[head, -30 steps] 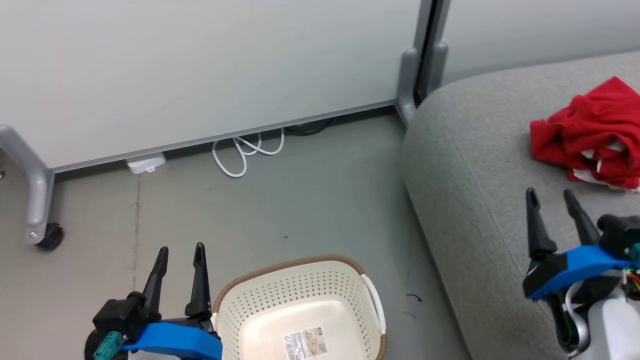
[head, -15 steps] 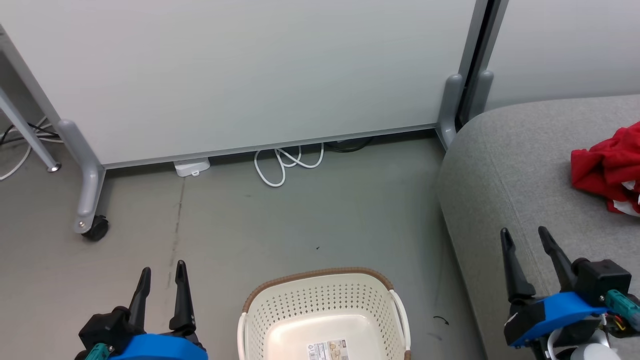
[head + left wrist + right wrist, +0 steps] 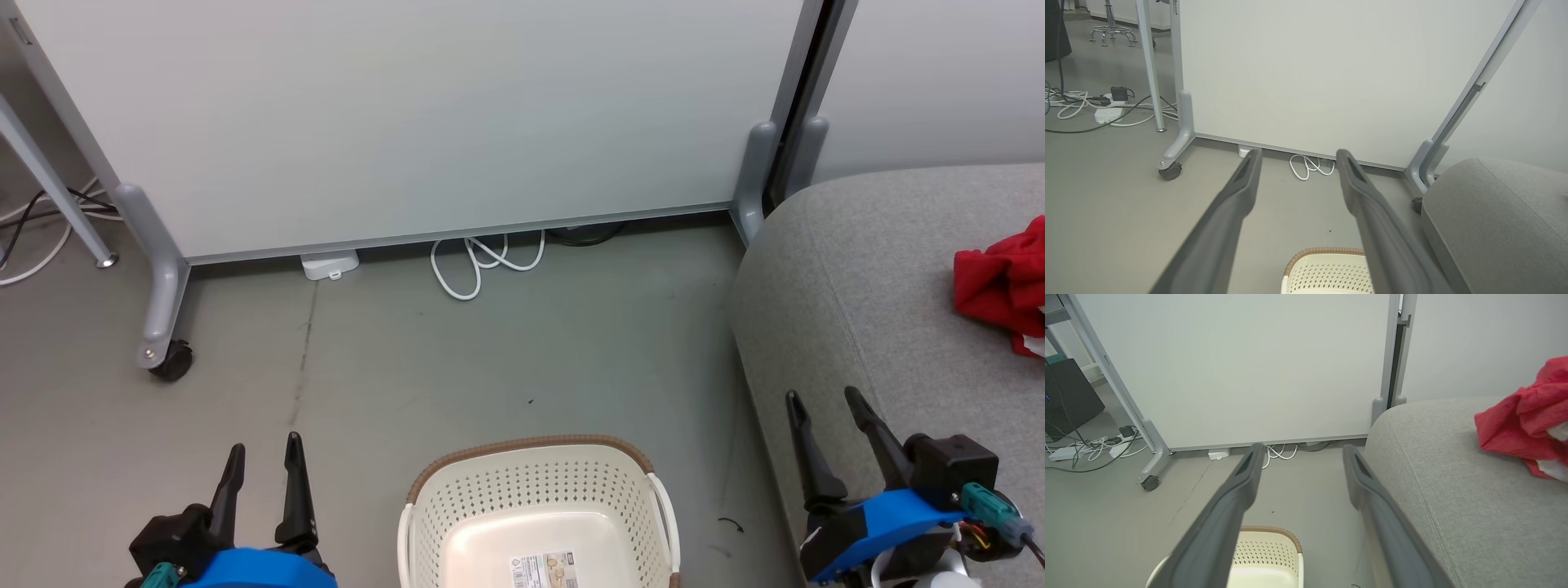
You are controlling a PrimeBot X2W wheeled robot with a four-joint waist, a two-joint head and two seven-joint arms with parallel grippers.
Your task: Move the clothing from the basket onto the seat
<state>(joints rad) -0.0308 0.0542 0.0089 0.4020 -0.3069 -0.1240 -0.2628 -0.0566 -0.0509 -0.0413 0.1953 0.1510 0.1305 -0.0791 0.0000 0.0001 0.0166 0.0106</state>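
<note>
Clothing (image 3: pixel 1000 282) on seat (image 3: pixel 857 286); basket (image 3: pixel 531 486) on floor (image 3: pixel 490 359).

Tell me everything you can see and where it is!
Basket: one, cream with brown rim, on the floor ahead, no clothes seen inside.
Clothes: one heap, red with white, on the sofa.
Sofa: one, grey, right side.
Panels: two, whitish, standing at the back.
Cable: one coil, white, floor below the panels.
Wheel: one clearly seen, black, under a panel leg.
Left tool: one, dark, open, left of the basket.
Right tool: one, dark, open, by the sofa's edge.
</note>
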